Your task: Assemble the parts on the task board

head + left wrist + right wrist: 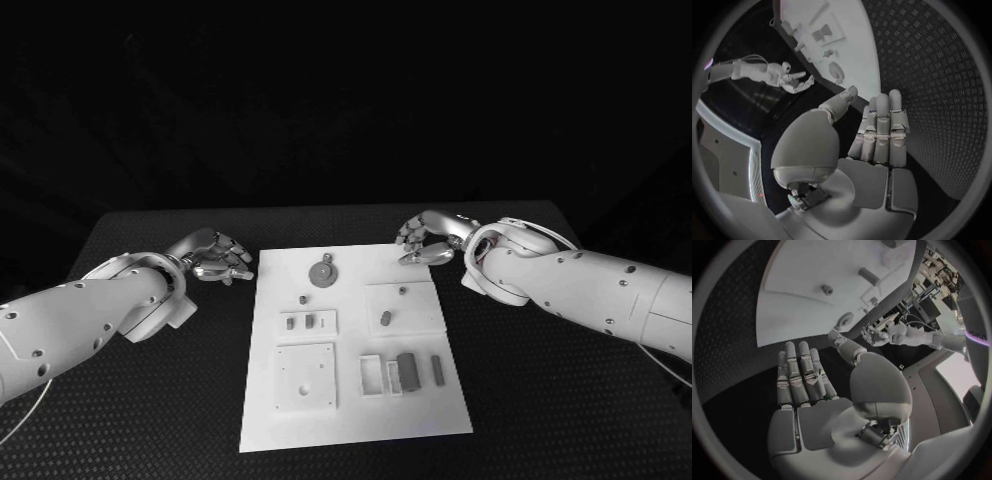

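On the black table (159,400) the white task board (353,350) lies in the middle, grey parts (408,370) resting on its plates and a round part (325,273) near its far edge. From the head view, the left hand (214,257) hovers just off the board's far left corner, fingers loosely curled, holding nothing. The left wrist view shows what that view hides: its fingers (882,130) straight, side by side, thumb apart, palm bare. The right hand (428,240) hangs over the far right corner; its wrist view shows flat fingers (801,372), nothing held.
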Motion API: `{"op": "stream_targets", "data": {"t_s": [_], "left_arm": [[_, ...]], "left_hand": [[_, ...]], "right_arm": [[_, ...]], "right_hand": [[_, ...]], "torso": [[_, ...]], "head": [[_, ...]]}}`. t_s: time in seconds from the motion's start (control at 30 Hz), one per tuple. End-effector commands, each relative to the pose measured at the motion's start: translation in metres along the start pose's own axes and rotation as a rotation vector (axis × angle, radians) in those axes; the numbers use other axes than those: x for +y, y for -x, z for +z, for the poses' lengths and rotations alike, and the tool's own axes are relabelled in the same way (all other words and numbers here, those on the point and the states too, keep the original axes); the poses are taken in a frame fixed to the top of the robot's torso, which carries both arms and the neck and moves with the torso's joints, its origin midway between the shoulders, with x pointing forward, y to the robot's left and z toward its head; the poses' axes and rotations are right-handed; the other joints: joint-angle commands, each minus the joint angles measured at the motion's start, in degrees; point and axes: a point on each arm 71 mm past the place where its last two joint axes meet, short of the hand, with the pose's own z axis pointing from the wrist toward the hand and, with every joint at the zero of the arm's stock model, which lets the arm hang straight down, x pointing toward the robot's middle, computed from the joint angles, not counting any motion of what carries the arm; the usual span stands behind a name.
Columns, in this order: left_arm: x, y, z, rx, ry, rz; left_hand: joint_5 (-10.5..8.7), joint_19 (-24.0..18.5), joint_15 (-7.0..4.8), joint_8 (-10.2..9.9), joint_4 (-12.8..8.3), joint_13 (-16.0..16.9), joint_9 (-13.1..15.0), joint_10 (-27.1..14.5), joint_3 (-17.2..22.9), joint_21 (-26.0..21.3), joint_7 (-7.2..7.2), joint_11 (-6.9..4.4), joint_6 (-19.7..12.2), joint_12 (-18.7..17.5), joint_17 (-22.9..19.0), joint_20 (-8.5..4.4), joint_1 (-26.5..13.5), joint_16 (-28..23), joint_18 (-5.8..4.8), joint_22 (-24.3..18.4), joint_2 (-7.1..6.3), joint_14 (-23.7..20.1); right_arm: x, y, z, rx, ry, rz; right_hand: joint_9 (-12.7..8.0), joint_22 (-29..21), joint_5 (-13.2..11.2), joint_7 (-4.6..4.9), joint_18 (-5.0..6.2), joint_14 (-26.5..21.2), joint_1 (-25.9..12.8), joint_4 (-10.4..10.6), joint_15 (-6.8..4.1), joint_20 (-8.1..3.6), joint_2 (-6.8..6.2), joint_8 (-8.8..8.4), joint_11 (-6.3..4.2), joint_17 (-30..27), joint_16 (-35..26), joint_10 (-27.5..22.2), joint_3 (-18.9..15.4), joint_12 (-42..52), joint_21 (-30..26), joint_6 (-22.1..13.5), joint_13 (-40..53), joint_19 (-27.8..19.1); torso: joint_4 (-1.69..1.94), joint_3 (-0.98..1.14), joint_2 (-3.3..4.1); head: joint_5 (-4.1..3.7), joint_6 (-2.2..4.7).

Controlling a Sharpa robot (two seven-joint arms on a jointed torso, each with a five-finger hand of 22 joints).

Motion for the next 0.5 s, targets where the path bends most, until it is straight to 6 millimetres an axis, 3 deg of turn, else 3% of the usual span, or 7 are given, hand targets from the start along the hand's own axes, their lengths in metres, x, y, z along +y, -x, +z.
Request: {"op": "stream_targets", "data": {"t_s": [0.03,0.13,0.23,0.4,0.5], "left_arm": [[-0.003,0.001,-0.001,0.000,-0.042,-0.325],[-0.005,0.000,-0.003,0.018,-0.063,-0.405],[-0.007,0.000,-0.003,0.006,-0.075,-0.458],[-0.007,0.000,-0.003,0.000,-0.077,-0.500],[-0.008,0.000,-0.003,0.002,-0.081,-0.501]], "left_hand": [[-0.35,-0.3,0.10,0.3,-0.2,0.1,0.1,-0.5,-0.7,-0.5,0.15,-0.01,-0.6,0.0,-0.4,0.07,-0.9,-0.6,0.03,-0.3,0.28,-0.4],[-0.35,-0.7,0.28,0.4,-0.4,0.2,0.1,-0.8,-1.4,-1.2,0.22,0.13,-0.8,-0.1,-0.8,0.23,-1.5,-1.3,-0.11,-0.7,0.86,-0.8],[-0.34,-0.9,0.42,0.6,-0.5,0.3,0.2,-1.0,-2.7,-1.8,0.15,0.24,-0.7,0.0,-1.1,0.38,-3.0,-2.0,-0.24,-1.0,1.67,-1.0],[-0.33,-0.8,0.38,0.7,-1.1,0.5,0.1,-0.9,-4.2,-2.3,0.14,0.18,-0.9,0.1,-1.4,0.36,-4.1,-2.5,-0.27,-1.3,2.16,-1.0],[-0.33,-0.8,0.39,0.8,-1.2,0.6,0.2,-0.9,-4.4,-2.5,0.11,0.19,-0.8,0.1,-1.4,0.37,-4.3,-2.5,-0.29,-1.4,2.36,-0.9]], "right_arm": [[0.004,-0.010,-0.005,0.062,0.040,-0.187],[0.009,-0.013,-0.007,0.068,0.060,-0.237],[0.012,-0.018,-0.009,0.084,0.071,-0.290],[0.017,-0.024,-0.010,0.106,0.086,-0.341],[0.020,-0.027,-0.012,0.122,0.093,-0.358]], "right_hand": [[0.3,-0.2,-0.2,-0.42,1.82,3.1,0.8,-0.2,-1.54,-0.27,-0.08,0.92,-0.51,1.1,1.7,1.6,0.3,0.8,0.9,1.3,0.0,3.3],[0.7,-0.5,-0.2,-0.94,3.30,6.8,1.2,-0.3,-3.40,-0.56,-0.24,1.83,-1.82,2.5,3.5,4.3,0.5,2.3,1.8,2.6,0.6,7.5],[0.9,-0.9,-0.2,-1.03,4.67,10.3,1.1,-0.2,-5.13,-0.78,-0.21,2.15,-1.98,3.6,4.9,4.7,0.6,1.7,2.6,2.9,0.5,11.6],[1.0,-0.8,-0.3,-1.31,7.56,18.5,1.0,-0.1,-8.62,-1.56,-0.52,2.52,-2.33,6.5,8.5,6.1,0.7,-0.1,5.4,3.5,-0.1,20.6],[1.1,-0.6,-0.2,-1.57,7.84,22.0,0.9,0.0,-9.57,-2.40,-0.68,2.88,-2.99,8.4,10.7,7.5,0.4,-0.7,6.7,4.2,-0.2,24.5]], "torso": [[-0.03,-0.07,0.03],[-0.13,-0.06,0.09],[-0.11,-0.07,0.10],[-0.04,-0.08,0.01],[-0.08,-0.05,0.03]], "head": [[-0.32,0.33],[-0.67,1.32],[-1.05,2.23],[-0.95,2.12],[-0.91,1.93]]}}
